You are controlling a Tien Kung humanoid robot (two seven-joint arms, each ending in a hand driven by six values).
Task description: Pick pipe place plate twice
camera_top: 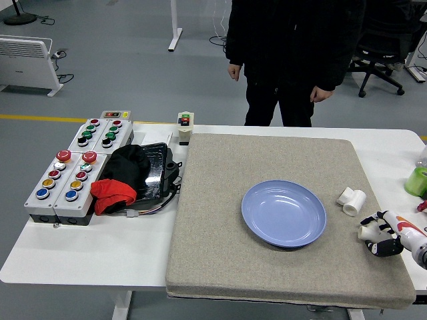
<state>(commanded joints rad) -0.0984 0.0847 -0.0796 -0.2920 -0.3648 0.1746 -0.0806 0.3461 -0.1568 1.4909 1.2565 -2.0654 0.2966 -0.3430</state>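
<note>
Reaching in from the right edge, the right hand (381,237) curls its fingers (377,248) around a white pipe fitting (367,231), which pokes out on their plate-facing side. A second white pipe fitting (351,199) lies just beyond the fingertips, apart from them, with the blue plate (283,213) further left on the grey mat (220,267).

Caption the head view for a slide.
Right hand closes on a white pipe fitting beside the empty blue plate; a second fitting waits on the mat.
</note>
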